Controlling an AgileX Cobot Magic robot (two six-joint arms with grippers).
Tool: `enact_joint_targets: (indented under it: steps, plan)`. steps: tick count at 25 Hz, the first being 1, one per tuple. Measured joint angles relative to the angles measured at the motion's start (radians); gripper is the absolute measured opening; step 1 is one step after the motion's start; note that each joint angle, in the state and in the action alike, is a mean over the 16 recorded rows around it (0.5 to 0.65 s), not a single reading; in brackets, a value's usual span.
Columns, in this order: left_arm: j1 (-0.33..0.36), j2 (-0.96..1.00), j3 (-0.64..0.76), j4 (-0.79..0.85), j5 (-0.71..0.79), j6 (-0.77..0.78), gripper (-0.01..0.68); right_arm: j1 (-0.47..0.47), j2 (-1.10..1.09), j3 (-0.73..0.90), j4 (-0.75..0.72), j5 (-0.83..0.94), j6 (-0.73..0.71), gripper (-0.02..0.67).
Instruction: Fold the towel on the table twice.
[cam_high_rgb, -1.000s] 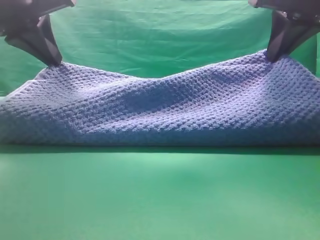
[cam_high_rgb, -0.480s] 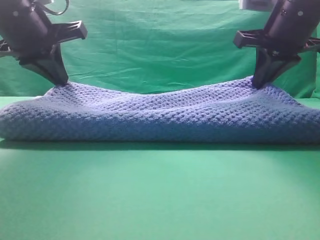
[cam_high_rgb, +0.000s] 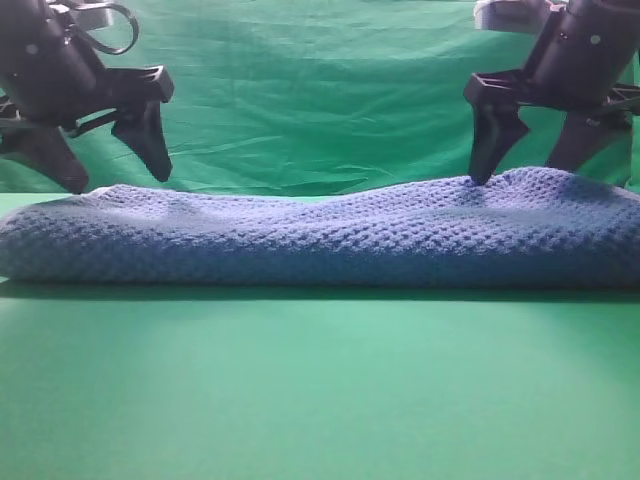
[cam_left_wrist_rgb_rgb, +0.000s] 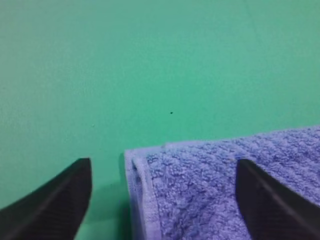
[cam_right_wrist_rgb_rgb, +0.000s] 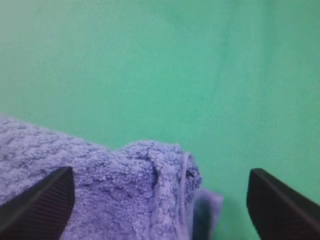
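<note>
The blue-grey waffle-weave towel (cam_high_rgb: 320, 235) lies folded in a long low band across the green table (cam_high_rgb: 320, 390). My left gripper (cam_high_rgb: 118, 180) hangs open just above the towel's far left corner, one finger on each side of it, holding nothing. At the far right, my right gripper (cam_high_rgb: 520, 172) is open too, and its inner fingertip meets the towel's top. In the left wrist view the hemmed, layered towel corner (cam_left_wrist_rgb_rgb: 200, 190) lies between the spread fingers (cam_left_wrist_rgb_rgb: 55, 200). A bunched towel corner (cam_right_wrist_rgb_rgb: 125, 190) sits between the right gripper's fingers (cam_right_wrist_rgb_rgb: 280, 210).
A wrinkled green backdrop curtain (cam_high_rgb: 320, 90) hangs right behind the towel. Green table surface stretches in front of the towel to the near edge of the view.
Both grippers have lowered the towel's lifted far edge onto the lower layer and opened, letting go of the corners. The towel now lies flatter.
</note>
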Motion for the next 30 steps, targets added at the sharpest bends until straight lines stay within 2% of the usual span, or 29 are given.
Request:
enact_joint_targets:
  steps: [2, 4, 6, 8, 10, 15, 19, 22, 25, 30]
  plan:
    - [0.000, -0.021, -0.010, 0.016, 0.029, 0.000, 0.521, 0.000, -0.016, -0.022, 0.000, 0.039, 0.000, 0.527]
    - [0.000, -0.047, -0.026, 0.031, 0.070, 0.000, 0.561, 0.000, -0.036, -0.049, 0.000, 0.089, 0.001, 0.540]
    - [0.000, -0.077, -0.048, 0.045, 0.121, -0.001, 0.575, 0.000, -0.060, -0.079, -0.001, 0.150, 0.003, 0.513]
    - [0.000, -0.108, -0.075, 0.058, 0.182, -0.006, 0.557, 0.000, -0.090, -0.111, -0.001, 0.217, 0.006, 0.450]
    - [0.000, -0.140, -0.105, 0.071, 0.250, -0.014, 0.512, 0.000, -0.125, -0.141, -0.002, 0.287, 0.012, 0.371]
    - [0.000, -0.217, -0.180, 0.092, 0.422, -0.044, 0.345, 0.000, -0.222, -0.198, -0.012, 0.444, 0.034, 0.175]
    - [0.000, -0.274, -0.222, 0.101, 0.534, -0.086, 0.206, 0.000, -0.309, -0.220, -0.028, 0.548, 0.062, 0.058]
    - [0.000, -0.319, -0.238, 0.108, 0.599, -0.121, 0.107, 0.000, -0.383, -0.219, -0.043, 0.602, 0.088, 0.012]
    - [0.000, -0.372, -0.243, 0.117, 0.652, -0.153, 0.032, 0.000, -0.466, -0.201, -0.058, 0.637, 0.114, 0.000]
    - [0.000, -0.488, -0.222, 0.133, 0.710, -0.198, 0.000, 0.000, -0.626, -0.133, -0.079, 0.665, 0.150, 0.000]
